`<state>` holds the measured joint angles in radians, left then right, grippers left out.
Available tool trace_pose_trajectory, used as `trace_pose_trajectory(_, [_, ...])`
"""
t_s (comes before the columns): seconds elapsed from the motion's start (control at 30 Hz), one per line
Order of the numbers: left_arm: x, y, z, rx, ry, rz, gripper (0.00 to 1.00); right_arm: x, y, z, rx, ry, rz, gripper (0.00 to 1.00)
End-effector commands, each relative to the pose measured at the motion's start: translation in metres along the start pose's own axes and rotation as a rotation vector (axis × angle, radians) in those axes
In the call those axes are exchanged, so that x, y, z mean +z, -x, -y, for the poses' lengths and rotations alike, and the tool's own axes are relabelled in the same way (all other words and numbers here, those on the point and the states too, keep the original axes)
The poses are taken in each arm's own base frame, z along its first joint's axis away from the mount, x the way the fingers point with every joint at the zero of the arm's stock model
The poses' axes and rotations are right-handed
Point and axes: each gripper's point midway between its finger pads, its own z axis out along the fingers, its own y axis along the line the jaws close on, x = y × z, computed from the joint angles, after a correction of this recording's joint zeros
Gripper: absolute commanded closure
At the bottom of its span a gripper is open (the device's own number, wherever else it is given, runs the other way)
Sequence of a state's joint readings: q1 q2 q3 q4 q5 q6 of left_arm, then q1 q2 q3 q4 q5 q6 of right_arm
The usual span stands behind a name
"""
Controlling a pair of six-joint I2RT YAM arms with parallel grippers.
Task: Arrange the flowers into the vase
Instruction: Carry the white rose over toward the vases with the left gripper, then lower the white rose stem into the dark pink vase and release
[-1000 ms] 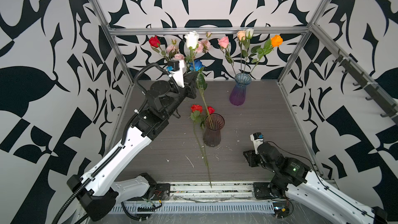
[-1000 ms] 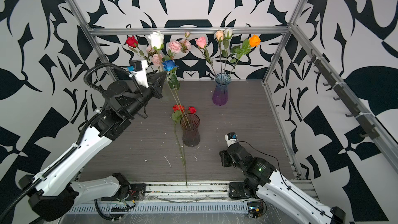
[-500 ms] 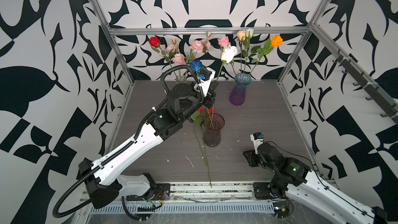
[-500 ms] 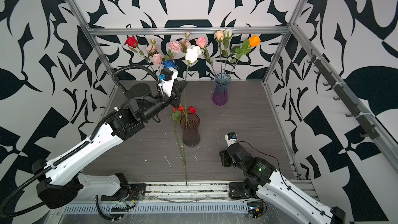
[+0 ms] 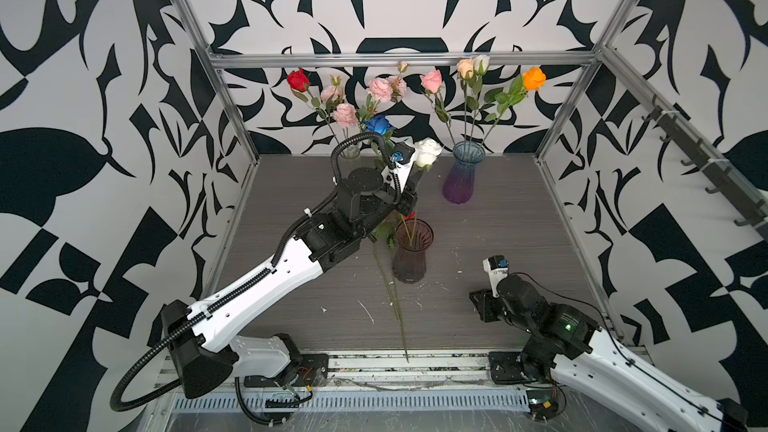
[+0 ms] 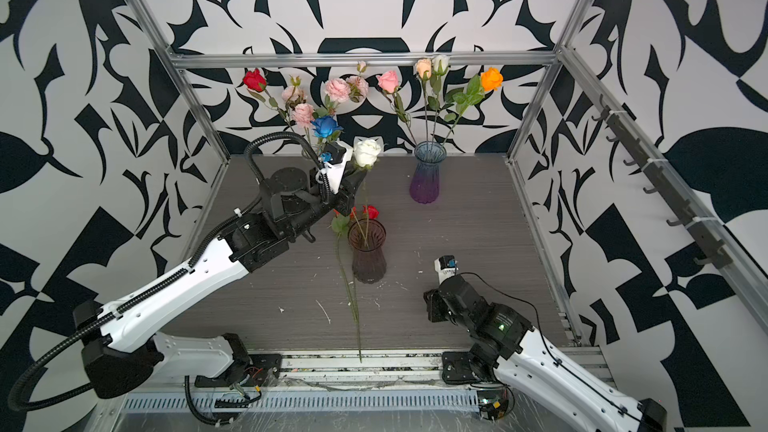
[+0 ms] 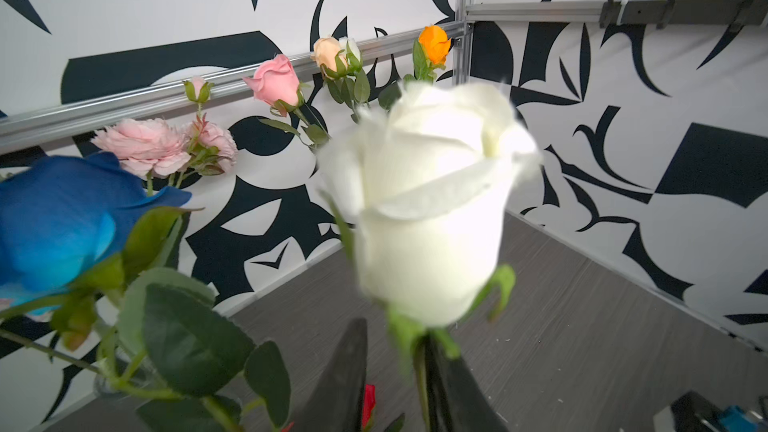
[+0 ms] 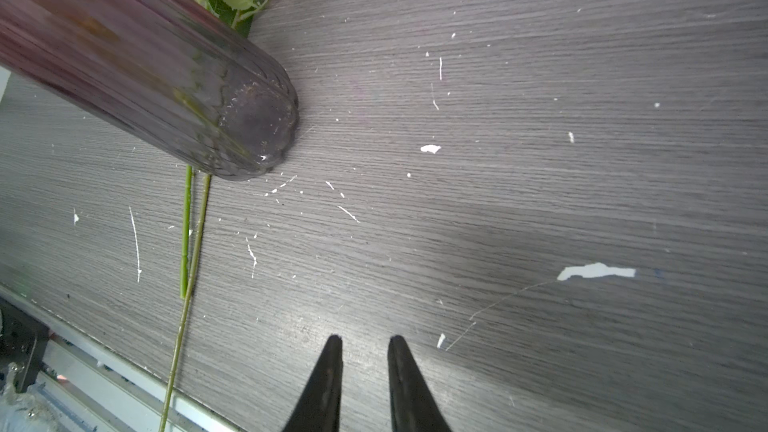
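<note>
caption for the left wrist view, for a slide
A white rose stands in the open left gripper, blue rose beside it

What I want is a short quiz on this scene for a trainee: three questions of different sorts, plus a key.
1. True or false: the white rose has its stem inside the dark vase.
2. Which vase holds the orange rose? A) dark vase B) blue-purple vase C) none
3. How many loose stems lie on the table beside the dark vase?
Key: 1 true; 2 B; 3 two.
</note>
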<state>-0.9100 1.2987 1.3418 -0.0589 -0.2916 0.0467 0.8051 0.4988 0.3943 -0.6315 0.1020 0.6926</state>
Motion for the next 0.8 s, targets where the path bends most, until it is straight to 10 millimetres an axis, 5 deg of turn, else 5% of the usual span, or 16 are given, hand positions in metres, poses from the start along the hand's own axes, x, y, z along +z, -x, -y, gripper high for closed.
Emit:
trace_pose_trajectory(0.0, [-0.004,0.002,-0.004,-0.011,0.022,0.008,0.71,-0.002,0.007,-0.002,-0.002,-0.002,0.028,0.76])
trace_pose_trajectory(0.23, [-0.021,0.015,-0.009,-0.033,0.026,0.047,0.69,-0.002,0.007,-0.001,-0.001,-0.005,0.028,0.76])
trace_pose_trajectory(0.43, [-0.043,0.004,-0.012,-0.029,0.019,0.029,0.64,-0.003,0.007,-0.001,0.004,-0.004,0.032,0.76])
trace_pose_trajectory(0.63, [-0.064,-0.039,-0.038,-0.052,0.131,-0.087,0.63,-0.003,0.007,-0.001,0.004,-0.002,0.031,0.76])
trace_pose_trajectory(0.77, [-0.075,-0.087,-0.060,-0.140,0.203,-0.176,0.57,-0.003,0.007,-0.001,0.003,-0.005,0.032,0.76])
